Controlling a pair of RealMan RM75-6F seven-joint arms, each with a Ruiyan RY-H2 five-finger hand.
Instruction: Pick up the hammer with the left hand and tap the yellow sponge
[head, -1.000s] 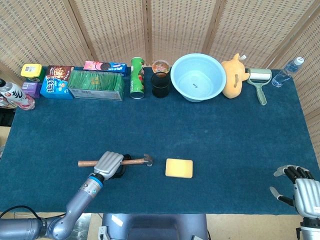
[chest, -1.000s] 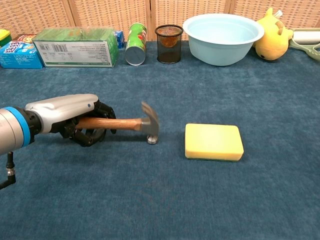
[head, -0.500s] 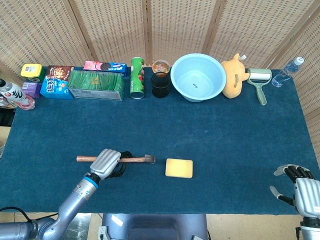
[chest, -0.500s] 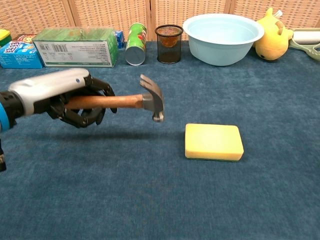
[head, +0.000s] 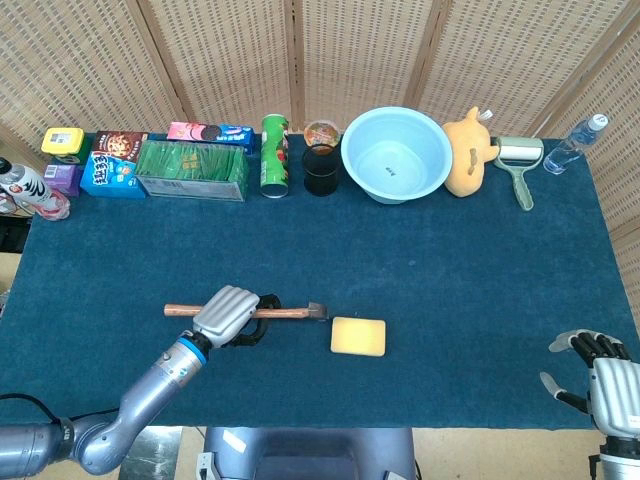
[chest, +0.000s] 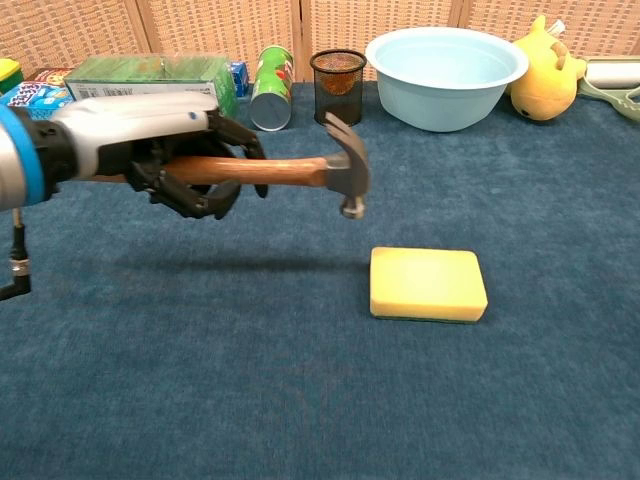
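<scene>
Left hand (chest: 190, 172) gripping hammer (chest: 300, 172) mid-handle, head short and left of yellow sponge (chest: 427, 284); risks striking cloth if dropped now.

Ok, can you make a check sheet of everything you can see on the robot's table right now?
Surface: dark blue cloth-covered table.
Job's things: hammer held level above the cloth, head short of the yellow sponge, which lies flat.
Clutter: back row of snack boxes, green can, mesh cup, blue bowl, yellow plush toy, lint roller, bottle.
Hands: left hand grips the hammer handle; right hand holds nothing, at the table's near right corner.
Cables: thin black cable beside the left arm.
Surroundings: woven screen panels.
</scene>
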